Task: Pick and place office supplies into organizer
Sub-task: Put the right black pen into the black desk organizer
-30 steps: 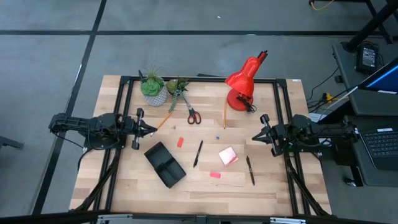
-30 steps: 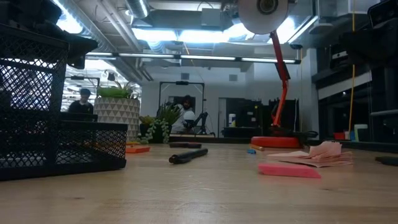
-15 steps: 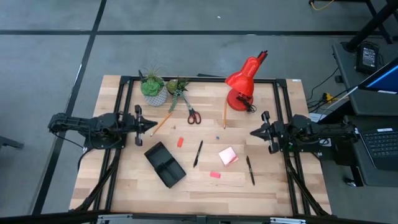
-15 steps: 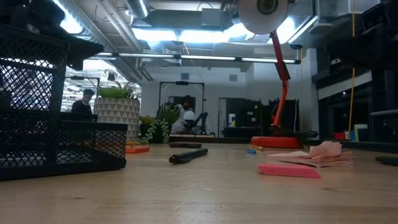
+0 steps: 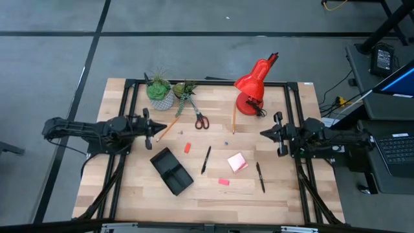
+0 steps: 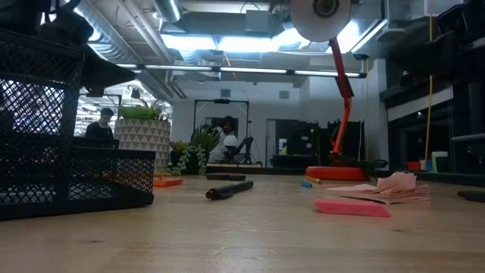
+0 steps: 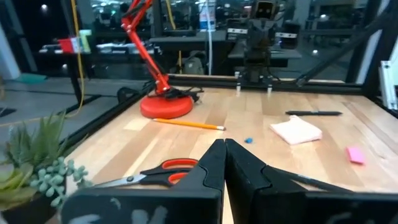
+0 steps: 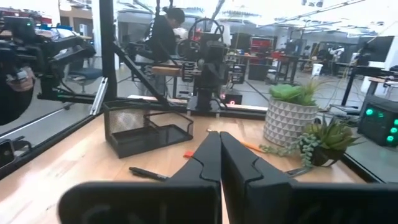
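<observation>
A wooden table seen from above, with a dark robot arm at each side and office supplies scattered between them. At the left edge, the left gripper (image 5: 157, 129) has moved a little toward the far side since a second ago and holds nothing; its two fingers (image 7: 214, 163) are pressed together, as the left wrist view shows. Just beyond its tip an orange pencil (image 5: 169, 125) lies on the wood, near two potted plants (image 5: 160, 91) at the far left. The black organizer (image 5: 171, 171) sits left of centre, toward the near edge, tilted at an angle, and nothing appears to lie in it. Moving right: red-handled scissors (image 5: 200, 120) toward the far side, a small red eraser (image 5: 187, 147), a black pen (image 5: 206, 159) at the middle, a second pencil (image 5: 233, 118) beside the red desk lamp (image 5: 252, 87), a pink sticky-note pad (image 5: 237, 162), a flat pink eraser (image 5: 224, 182) and another black pen (image 5: 260, 177). At the right edge, the right gripper (image 5: 264, 134) has shifted slightly and its fingers (image 8: 211, 155), a touch apart a second ago, are now shut on nothing. Every item has kept its place, so sorting has not yet begun and both arms look merely poised.
</observation>
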Robot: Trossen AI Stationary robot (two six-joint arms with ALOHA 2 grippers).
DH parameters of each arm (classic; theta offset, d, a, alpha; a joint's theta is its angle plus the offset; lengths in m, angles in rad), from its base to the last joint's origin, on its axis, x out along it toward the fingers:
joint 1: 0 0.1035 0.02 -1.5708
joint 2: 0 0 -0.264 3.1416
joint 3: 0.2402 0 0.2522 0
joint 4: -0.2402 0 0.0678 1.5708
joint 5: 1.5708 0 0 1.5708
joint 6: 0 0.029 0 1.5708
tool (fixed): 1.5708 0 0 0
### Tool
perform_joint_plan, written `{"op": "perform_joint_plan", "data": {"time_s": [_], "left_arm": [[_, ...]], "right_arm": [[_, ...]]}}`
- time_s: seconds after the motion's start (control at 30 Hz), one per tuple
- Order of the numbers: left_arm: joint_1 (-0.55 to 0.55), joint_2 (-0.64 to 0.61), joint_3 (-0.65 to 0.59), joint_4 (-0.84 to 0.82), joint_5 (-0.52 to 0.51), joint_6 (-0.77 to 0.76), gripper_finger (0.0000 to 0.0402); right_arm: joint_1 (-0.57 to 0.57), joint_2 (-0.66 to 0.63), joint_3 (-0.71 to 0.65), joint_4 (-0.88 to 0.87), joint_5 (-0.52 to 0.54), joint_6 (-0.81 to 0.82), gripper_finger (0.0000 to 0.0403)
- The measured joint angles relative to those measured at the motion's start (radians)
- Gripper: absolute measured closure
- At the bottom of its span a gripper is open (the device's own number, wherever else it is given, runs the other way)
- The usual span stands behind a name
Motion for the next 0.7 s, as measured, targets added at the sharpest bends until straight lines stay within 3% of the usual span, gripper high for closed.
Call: {"op": "perform_joint_plan", "data": {"time_s": [0.23, 0.4, 0.7], "left_arm": [[0.065, 0.083, 0.012, 0.085, 0.006, 0.006, 0.0400], [0.098, 0.133, 0.012, 0.195, 0.105, 0.014, 0.0400], [0.110, 0.185, 0.049, 0.208, 0.143, -0.076, 0.0400]], "right_arm": [[-0.027, 0.000, 0.000, 0.001, -0.002, 0.043, 0.0401], [-0.028, 0.017, 0.054, -0.016, -0.002, 0.070, 0.0401], [-0.025, 0.196, 0.195, -0.112, -0.002, 0.150, 0.0401]]}}
